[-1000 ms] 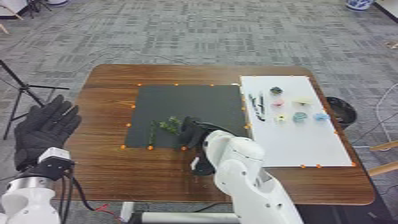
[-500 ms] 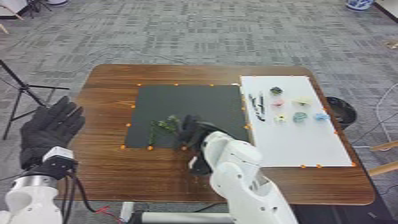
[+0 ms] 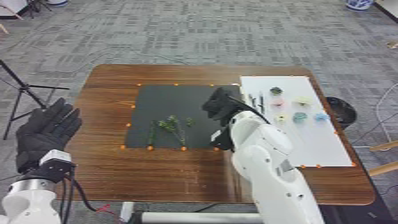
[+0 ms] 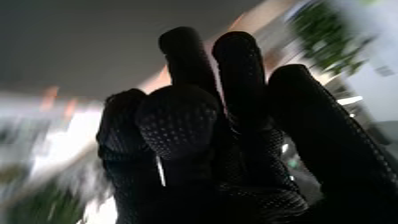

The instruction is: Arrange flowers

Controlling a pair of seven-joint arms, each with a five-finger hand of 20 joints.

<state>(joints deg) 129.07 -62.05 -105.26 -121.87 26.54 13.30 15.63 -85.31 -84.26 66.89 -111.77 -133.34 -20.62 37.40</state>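
1. Your left hand (image 3: pixel 43 135): flat, empty.
2. Your right hand (image 3: pixel 220 105): fingers curled shut, apparently empty, over the black sheet (image 3: pixel 178 102).
3. Green stems (image 3: pixel 171 125) lie there; flowers (image 3: pixel 299 117), on the white sheet (image 3: pixel 322 147).
4. Pinch one lightly, sparing neighbours.

On my head feed, the mat (image 3: pixel 173 102) lies left of the sheet (image 3: pixel 315 150), both on the table (image 3: pixel 133 172). I see sprigs (image 3: pixel 171 125) side by side on the mat's near half. Flower heads (image 3: pixel 299 117) sit on the sheet's far half, strips (image 3: pixel 261 102) to their left. Past the table's right edge is a bucket (image 3: pixel 343 112); left of the table, a tripod (image 3: pixel 24 86).
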